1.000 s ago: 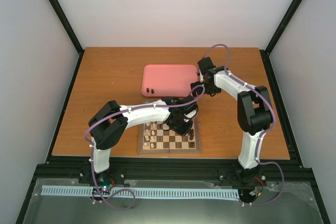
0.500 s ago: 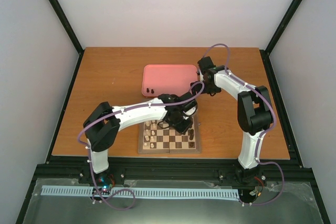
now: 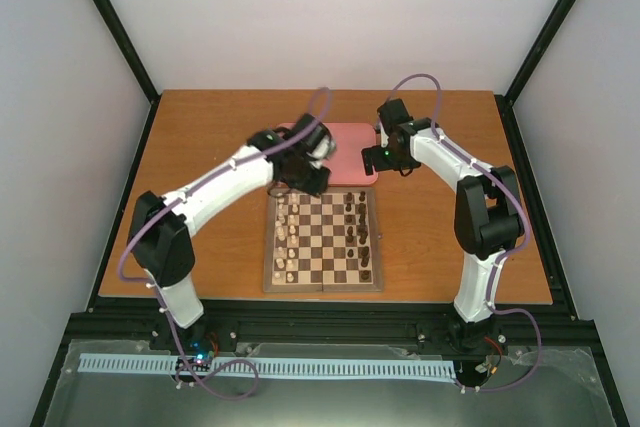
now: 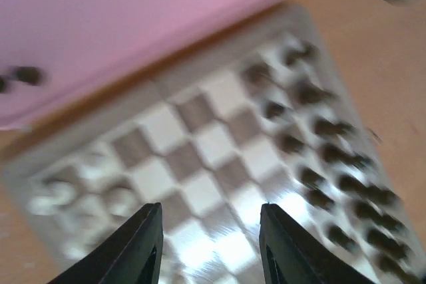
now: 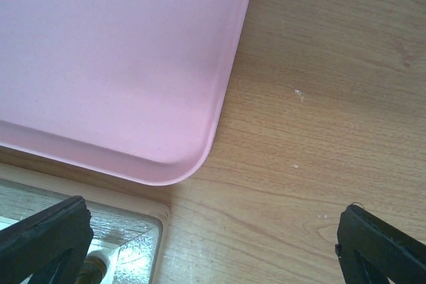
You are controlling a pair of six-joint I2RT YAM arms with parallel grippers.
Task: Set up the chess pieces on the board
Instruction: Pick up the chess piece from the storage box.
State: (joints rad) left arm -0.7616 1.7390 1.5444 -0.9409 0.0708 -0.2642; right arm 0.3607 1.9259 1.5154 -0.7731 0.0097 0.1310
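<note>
The board (image 3: 322, 285) lies at the table's near middle, blurred in the left wrist view (image 4: 200, 144). Dark chess pieces (image 3: 363, 237) stand in its two right columns (image 4: 319, 157), cream ones (image 3: 285, 237) on the left. Two dark pieces (image 4: 25, 75) lie on the pink tray (image 4: 133, 24). My left gripper (image 3: 308, 179) hangs raised over the board's far part near the tray, open (image 4: 210, 231), nothing between its fingers (image 4: 143, 247). My right gripper (image 3: 383, 159) is open wide (image 5: 213, 257) above the table by the tray's near right corner (image 5: 180, 164).
The pink tray (image 3: 350, 147) sits just behind the board, partly hidden by my left arm. A corner of the board (image 5: 86, 231) shows in the right wrist view. Bare wooden table (image 3: 200, 177) spreads to both sides, inside black frame posts.
My left arm has swung from over the board's far right side back and left toward the tray, rising, its jaws widening. The right gripper has hardly moved.
</note>
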